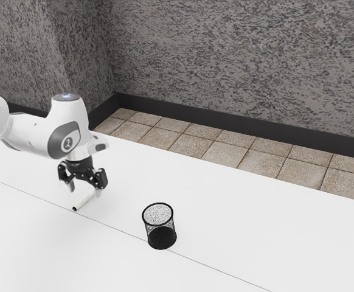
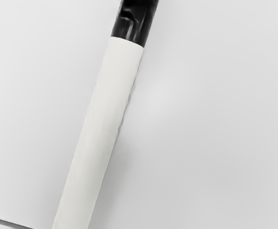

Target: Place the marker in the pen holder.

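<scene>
Though wide agape, pincer (image 1: 85, 190) over marker (image 1: 84, 201); pen holder (image 1: 161, 238) well apart, tiled floor (image 1: 225, 154) beyond table (image 1: 256, 231).

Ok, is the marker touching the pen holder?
Apart. The exterior view shows the marker under the gripper, with a bare stretch of white table between it and the pen holder.

The marker (image 1: 85, 201) has a smooth white barrel and a glossy black end. It is slanted under the gripper (image 1: 86, 190), close to the tabletop (image 1: 238, 213), the black end toward the exterior view's lower left. The pen holder (image 1: 160, 237), a round black mesh cup with a dark rim, stands upright on the tabletop, mouth up, well apart from the marker.
</scene>
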`<action>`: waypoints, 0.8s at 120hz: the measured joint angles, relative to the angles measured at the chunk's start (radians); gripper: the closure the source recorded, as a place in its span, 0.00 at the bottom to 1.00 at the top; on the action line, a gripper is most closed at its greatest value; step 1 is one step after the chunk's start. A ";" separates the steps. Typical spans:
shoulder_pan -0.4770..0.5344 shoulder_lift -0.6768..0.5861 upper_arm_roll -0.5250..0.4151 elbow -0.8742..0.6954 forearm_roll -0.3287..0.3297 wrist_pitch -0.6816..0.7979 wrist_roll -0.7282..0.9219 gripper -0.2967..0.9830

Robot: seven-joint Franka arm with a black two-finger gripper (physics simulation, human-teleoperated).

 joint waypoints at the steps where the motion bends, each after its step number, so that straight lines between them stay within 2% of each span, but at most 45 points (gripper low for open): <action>1: 0.001 0.003 0.000 0.002 -0.001 0.003 0.005 0.23; 25: 0.021 0.081 0.000 0.062 -0.028 0.059 0.119 0.23; 60: 0.025 0.131 -0.001 0.097 -0.046 0.087 0.238 0.23; 96: 0.044 0.187 -0.001 0.168 -0.127 0.088 0.340 0.23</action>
